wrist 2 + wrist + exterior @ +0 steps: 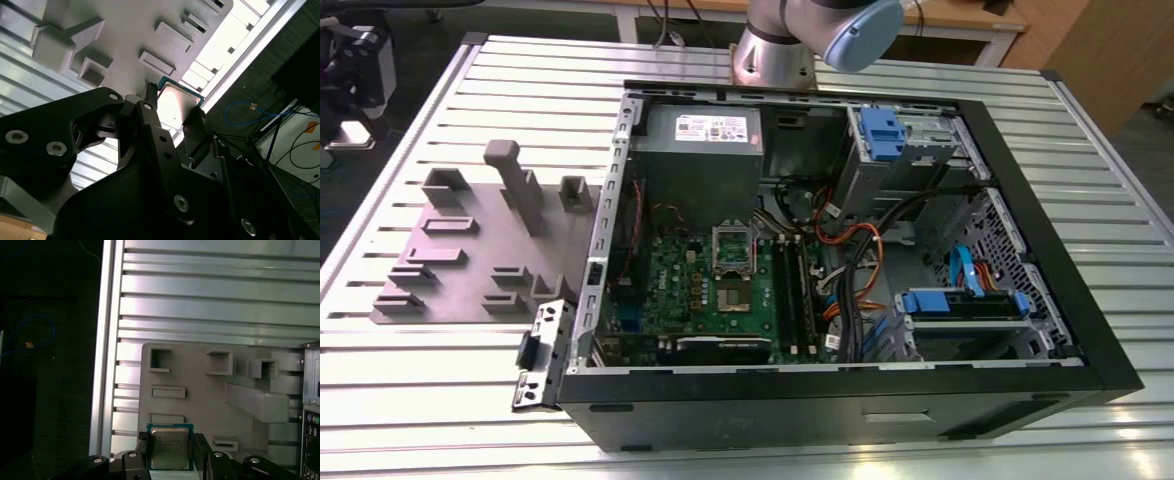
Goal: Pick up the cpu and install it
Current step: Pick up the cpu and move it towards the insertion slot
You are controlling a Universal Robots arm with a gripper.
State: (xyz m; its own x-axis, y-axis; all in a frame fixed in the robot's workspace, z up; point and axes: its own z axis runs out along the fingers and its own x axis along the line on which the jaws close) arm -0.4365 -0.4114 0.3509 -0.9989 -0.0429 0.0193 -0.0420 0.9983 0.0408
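Gripper (pixel 171 446) pinching cpu (pixel 170 449) by its edges, over grey slotted plate (pixel 200 405) on ribbed table (pixel 225 310).

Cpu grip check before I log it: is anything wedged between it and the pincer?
Nothing visible: in both wrist views the pincer grips the cpu directly on its edges, above the grey fixture plate.

Light: bright and even on the ribbed silver aluminium table (pixel 400 380).
Glare: white sheen on the small flat silver cpu (pixel 176 107), second wrist view.
Shadow: open black computer case (pixel 854 405) dim inside.
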